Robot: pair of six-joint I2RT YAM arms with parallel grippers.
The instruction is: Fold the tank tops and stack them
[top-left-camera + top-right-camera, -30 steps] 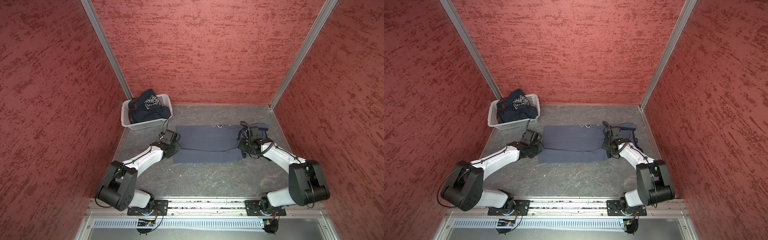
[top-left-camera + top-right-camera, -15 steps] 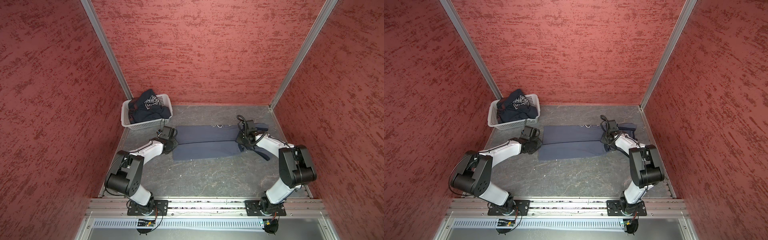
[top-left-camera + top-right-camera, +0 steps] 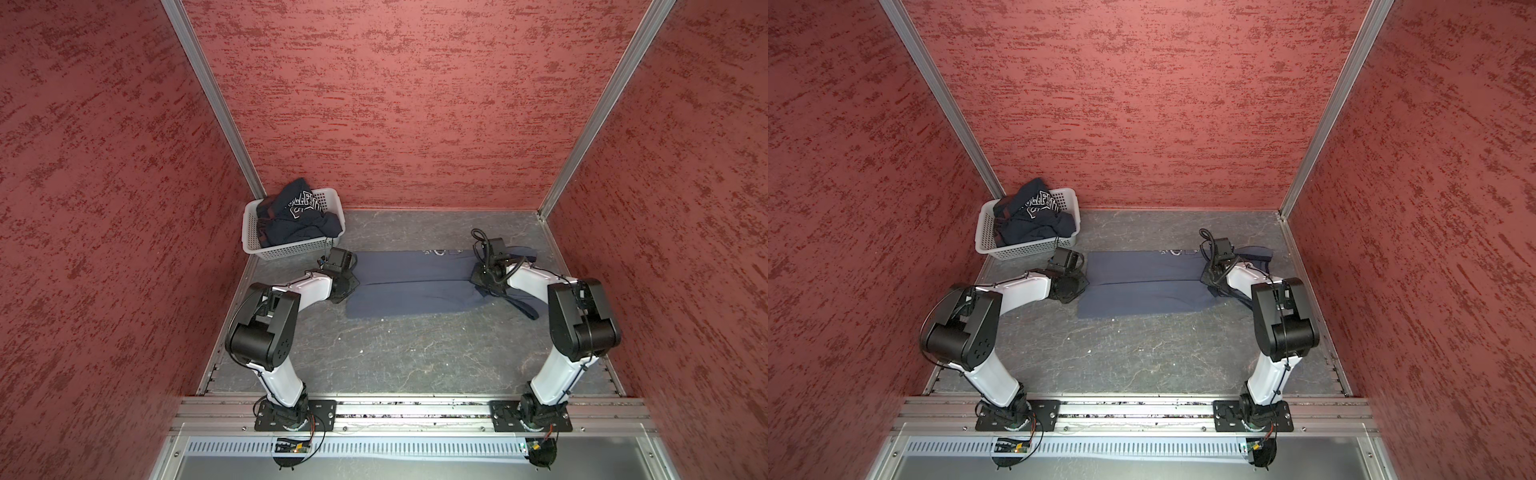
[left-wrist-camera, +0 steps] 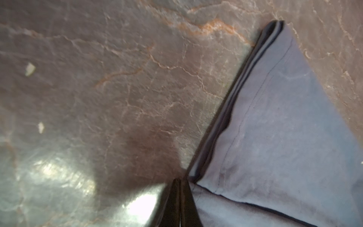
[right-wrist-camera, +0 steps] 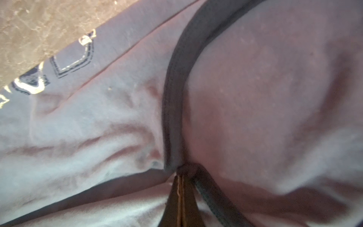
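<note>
**Top views.** We find the grey tank top [image 3: 415,291] flat on the table [image 3: 415,353], doubled along a crease, with its long axis running from side to side between the two arms. The left gripper [image 3: 354,274] sits at the left end and the right gripper [image 3: 478,277] at the right end, where the straps trail out beyond it. In both top views the wrists hide the jaws. The navy tank top [image 3: 299,220] lies crumpled in the basket [image 3: 249,232] at the far left corner, well apart from the right arm and near the left one. The second top view shows the same layout: grey tank top [image 3: 1142,295], left gripper [image 3: 1084,279], right gripper [image 3: 1207,277], navy tank top [image 3: 1034,220], basket [image 3: 984,232].

**Left wrist view.** The left gripper [image 4: 180,184] is clenched. The hem [image 4: 231,110] corner of the grey tank top [image 4: 284,147] runs taut to its tips, so we judge it pinched there.

**Right wrist view.** The right gripper [image 5: 181,176] is clenched on the dark trim [image 5: 172,110] of the grey tank top [image 5: 265,88], beside the lettering [image 5: 74,59].

**Relation for the next move.** From each pair of jaws the cloth extends inward, toward the opposite arm. We judge that any fold across the long axis must carry one end toward the other.
</note>
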